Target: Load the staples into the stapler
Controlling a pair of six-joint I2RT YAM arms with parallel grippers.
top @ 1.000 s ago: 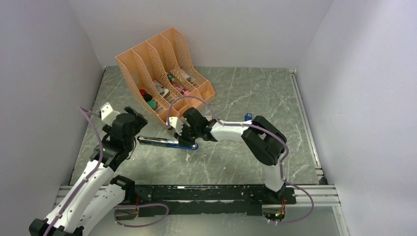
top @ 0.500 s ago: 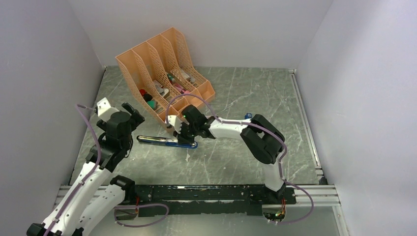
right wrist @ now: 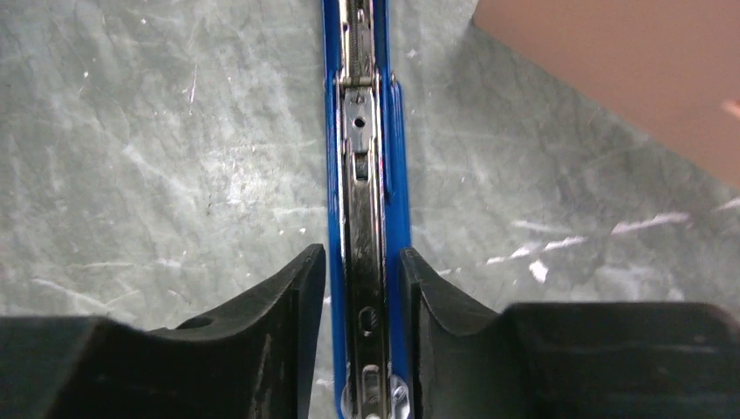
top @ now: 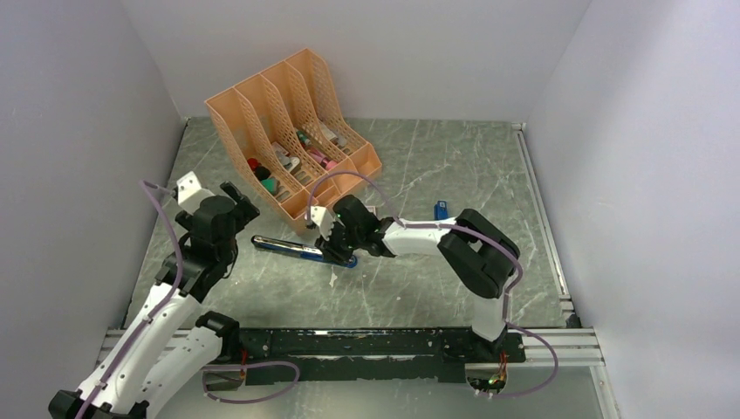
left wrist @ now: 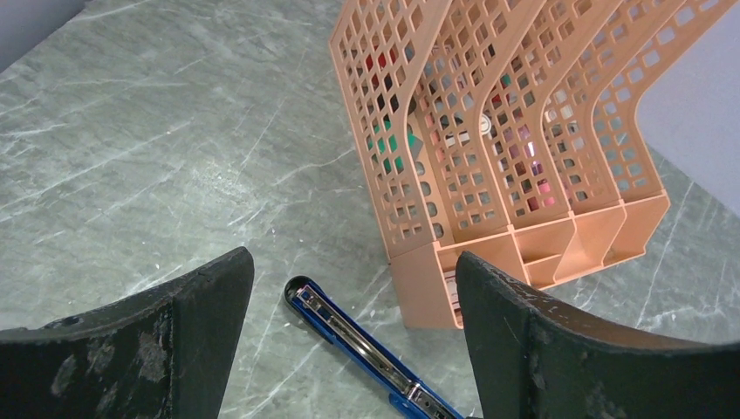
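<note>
Over on the left, about midway back, the left gripper (left wrist: pixel 353 266) hangs with its jaws spread wide and nothing between them, poised over the table (top: pixel 419 288) by the stapler's (top: pixel 297 250) left tip. To the right and a little nearer the front, the right gripper (right wrist: pixel 362 262) straddles the other end. Its fingers (right wrist: pixel 297 297) sit snug against the blue sides, but I cannot tell whether they squeeze or merely bracket. The stapler lies swung open flat, its metal channel facing up. It looks stiff and fairly light, a hinged piece of plastic and steel that I'd expect to skate on this slick stone-pattern top. The best hold is across the narrow blue flanks, right where those fingers are. As for the staples, I can't pick them out anywhere, and whether a strip already sits in the channel is too fine to judge. A strip should be featherweight, thin and apt to snap apart, so pinch it by its long edges. Farther back sits a small blue item (top: pixel 441 208), and farthest stands the peach organiser (top: pixel 288 131).
</note>
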